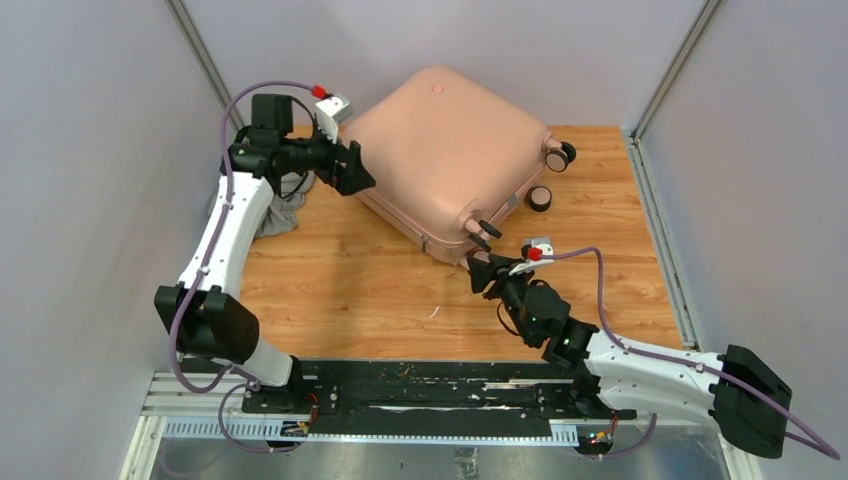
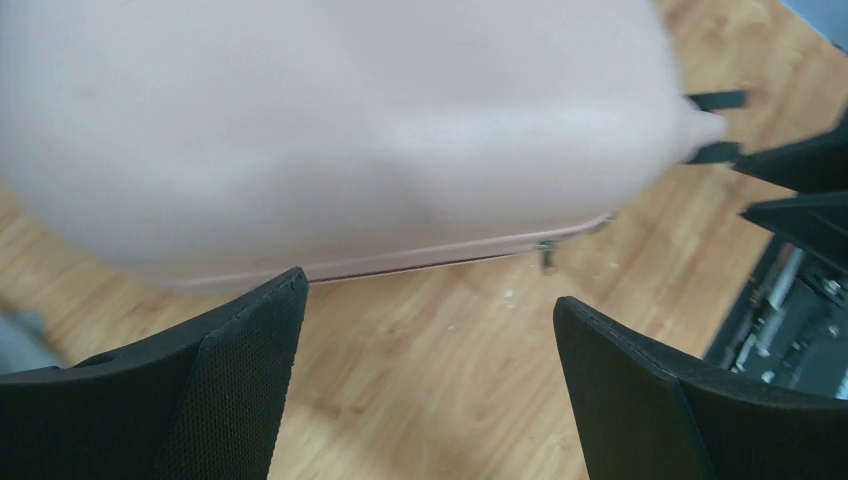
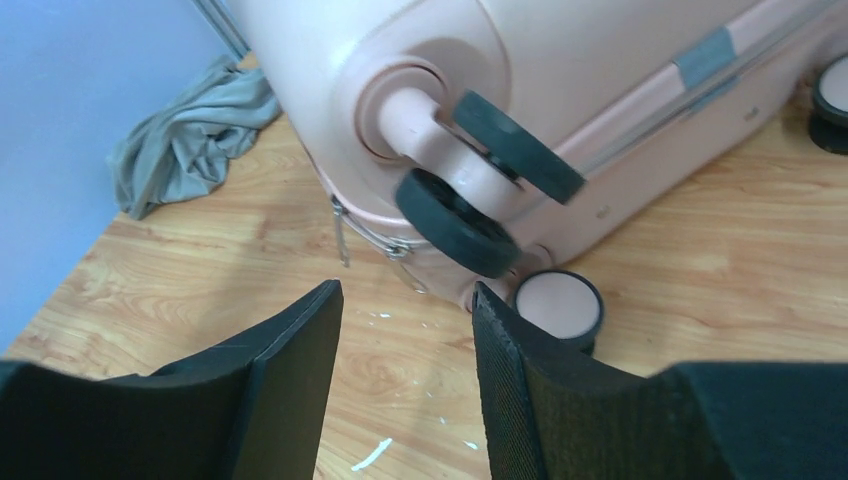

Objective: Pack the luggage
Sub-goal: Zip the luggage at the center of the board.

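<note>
Looking stiff, slick and bulky, the pale pink hard-shell suitcase [image 1: 445, 160] wants gripping at its seam. Left gripper [image 1: 360, 170] wide, right gripper [image 1: 479, 272] half-spread, both empty.

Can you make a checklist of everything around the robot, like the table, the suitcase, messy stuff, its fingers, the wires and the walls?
Surface: wooden table, a few white flecks.
Job's things: pink luggage lying flat and shut.
Clutter: gray cloth crumpled on the table beside the luggage, outside it.
Grippers: left gripper fingers wide apart, empty, at the luggage's edge; right gripper fingers apart, empty, near a wheel.
Cables: a purple cable loops along each arm.
Surroundings: pale walls; metal rail under the arm bases.
</note>
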Controlling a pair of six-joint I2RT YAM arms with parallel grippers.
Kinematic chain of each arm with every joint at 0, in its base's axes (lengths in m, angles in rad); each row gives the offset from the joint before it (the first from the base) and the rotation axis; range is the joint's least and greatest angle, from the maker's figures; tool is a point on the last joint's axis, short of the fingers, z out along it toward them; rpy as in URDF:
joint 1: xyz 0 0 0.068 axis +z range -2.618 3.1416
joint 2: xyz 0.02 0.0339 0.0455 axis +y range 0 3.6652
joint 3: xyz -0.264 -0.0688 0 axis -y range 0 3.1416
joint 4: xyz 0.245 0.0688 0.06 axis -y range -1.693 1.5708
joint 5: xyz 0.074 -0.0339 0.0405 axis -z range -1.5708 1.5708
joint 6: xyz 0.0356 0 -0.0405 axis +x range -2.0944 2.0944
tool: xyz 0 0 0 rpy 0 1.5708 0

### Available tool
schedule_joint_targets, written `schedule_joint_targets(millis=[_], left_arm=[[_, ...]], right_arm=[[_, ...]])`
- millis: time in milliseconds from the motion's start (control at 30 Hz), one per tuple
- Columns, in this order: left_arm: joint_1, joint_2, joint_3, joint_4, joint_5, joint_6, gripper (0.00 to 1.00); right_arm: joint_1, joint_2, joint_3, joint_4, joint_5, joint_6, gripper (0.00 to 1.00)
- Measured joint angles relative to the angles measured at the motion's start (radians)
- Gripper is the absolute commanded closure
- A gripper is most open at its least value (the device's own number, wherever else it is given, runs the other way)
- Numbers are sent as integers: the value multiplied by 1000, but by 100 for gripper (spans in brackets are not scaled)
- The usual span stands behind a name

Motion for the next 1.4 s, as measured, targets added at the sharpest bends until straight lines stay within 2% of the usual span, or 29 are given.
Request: schedule_joint_targets(millis=[133, 300, 567, 733, 833, 1100, 1200, 1300, 1400], left_arm=[[111, 88, 38, 6, -8, 0, 2], [148, 149, 25, 17, -10, -6, 2], [212, 177, 14, 182, -31, -116, 3], [233, 214, 3, 290, -88, -182, 2], [232, 232, -1, 333, -129, -210, 2], [253, 348, 48, 470, -292, -334, 1], [257, 417, 95, 509, -340, -375, 1], [257, 499, 159, 539, -373, -415, 1], [257, 579, 222, 560, -392, -450, 1]], right_arm=[[-37, -32, -10, -97, -23, 42, 48], [-68, 56, -6, -99, -99, 58, 50], [-70, 364, 44, 49, -204, 63, 47], [-70, 468, 72, 175, -204, 63, 47], [-70, 504, 91, 219, -172, 64, 55], [-70, 587, 116, 282, -93, 52, 90], [-70, 595, 132, 297, -92, 44, 95], [-69, 595, 152, 304, -100, 35, 91], [-68, 597, 152, 299, -101, 35, 71]])
